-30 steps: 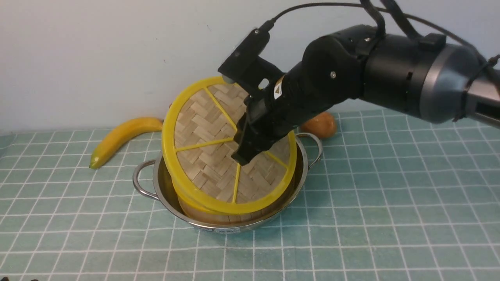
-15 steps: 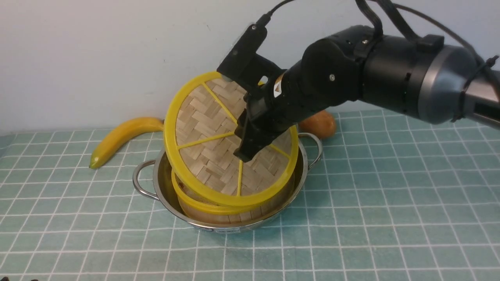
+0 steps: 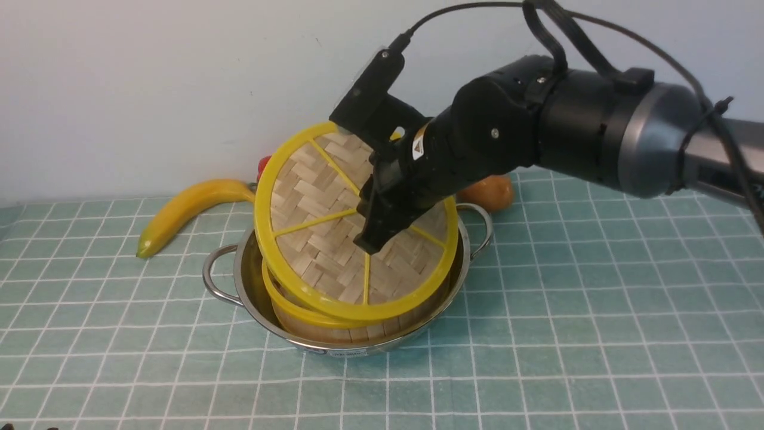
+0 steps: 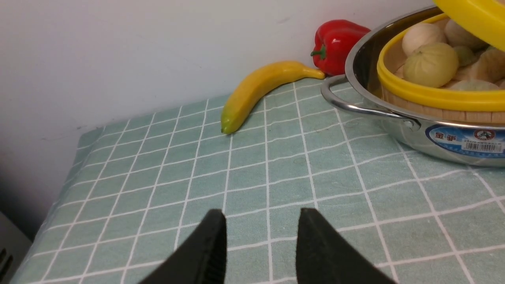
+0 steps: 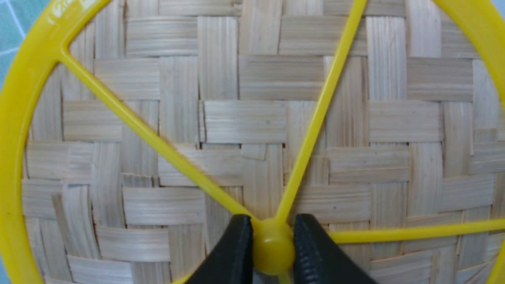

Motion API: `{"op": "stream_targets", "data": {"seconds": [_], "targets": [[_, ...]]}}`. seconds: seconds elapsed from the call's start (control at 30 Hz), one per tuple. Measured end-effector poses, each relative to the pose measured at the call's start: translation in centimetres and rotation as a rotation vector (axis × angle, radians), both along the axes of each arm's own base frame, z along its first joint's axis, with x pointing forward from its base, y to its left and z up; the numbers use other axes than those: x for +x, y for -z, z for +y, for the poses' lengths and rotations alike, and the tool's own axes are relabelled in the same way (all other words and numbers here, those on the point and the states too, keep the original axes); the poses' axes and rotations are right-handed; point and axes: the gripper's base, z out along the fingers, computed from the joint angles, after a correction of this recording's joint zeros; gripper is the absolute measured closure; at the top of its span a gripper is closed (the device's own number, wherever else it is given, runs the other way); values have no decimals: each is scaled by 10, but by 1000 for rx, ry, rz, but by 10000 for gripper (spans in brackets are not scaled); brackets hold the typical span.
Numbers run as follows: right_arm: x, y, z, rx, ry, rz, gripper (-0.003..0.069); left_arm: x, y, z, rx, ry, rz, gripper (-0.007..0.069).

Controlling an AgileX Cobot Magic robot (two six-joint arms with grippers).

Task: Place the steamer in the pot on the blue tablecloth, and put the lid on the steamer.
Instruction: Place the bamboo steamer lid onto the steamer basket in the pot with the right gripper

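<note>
While aslant over the steamer (image 3: 310, 329), lid (image 3: 316, 239) with far rim uppermost.

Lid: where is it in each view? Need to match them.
Front: centre, the lid tilted over the steamer in the pot, gripped by the right end effector.
Left wrist: the lid shows only as a yellow rim strip above the steamer's buns.
Right wrist: the lid fills the picture, knob between the fingers.
Shared landmark: the lid's yellow rim.
</note>
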Motion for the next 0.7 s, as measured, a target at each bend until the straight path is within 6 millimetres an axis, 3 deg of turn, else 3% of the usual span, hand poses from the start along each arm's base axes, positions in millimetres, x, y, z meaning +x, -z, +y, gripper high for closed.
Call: {"op": "stream_targets", "data": {"seconds": [0.7], "targets": [[5,6,4,-21,-46,-63,513,0,0,0,0,0,0,382]]}}
